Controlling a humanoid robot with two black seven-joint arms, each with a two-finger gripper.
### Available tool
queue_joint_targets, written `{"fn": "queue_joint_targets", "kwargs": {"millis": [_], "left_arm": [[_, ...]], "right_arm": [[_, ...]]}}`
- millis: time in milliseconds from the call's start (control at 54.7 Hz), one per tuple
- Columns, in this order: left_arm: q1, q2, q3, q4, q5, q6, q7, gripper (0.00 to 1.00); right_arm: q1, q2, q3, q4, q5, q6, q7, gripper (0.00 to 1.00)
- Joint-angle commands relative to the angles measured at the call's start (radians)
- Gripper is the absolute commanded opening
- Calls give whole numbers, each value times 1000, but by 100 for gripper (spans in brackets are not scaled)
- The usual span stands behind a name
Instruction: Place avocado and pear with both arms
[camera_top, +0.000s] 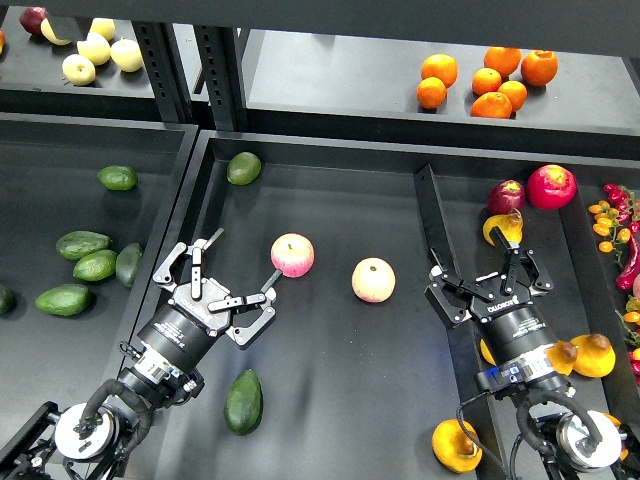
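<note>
Both fruits look placed: the avocado lies near-left in the middle tray and the pear near-right beside the divider, while the left hand and right hand hover spread, holding nothing.

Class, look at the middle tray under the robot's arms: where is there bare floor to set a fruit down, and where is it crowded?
Bare floor lies right of the dark avocado, below the two apples, and along the tray's back between the rounder avocado and the divider. It is crowded around the left gripper and on the right by the pears.
</note>
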Motion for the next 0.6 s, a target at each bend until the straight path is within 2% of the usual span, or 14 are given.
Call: {"fn": "queue_joint_targets", "kwargs": {"millis": [0,586], "left_arm": [[-1,0,-1,3,0,0,9,100],[-2,0,-27,11,0,0,-1,100]], "right_arm": [[-1,0,-2,-2,-1,-1,0,100],[-10,0,1,0,-1,-2,0,100]]}}
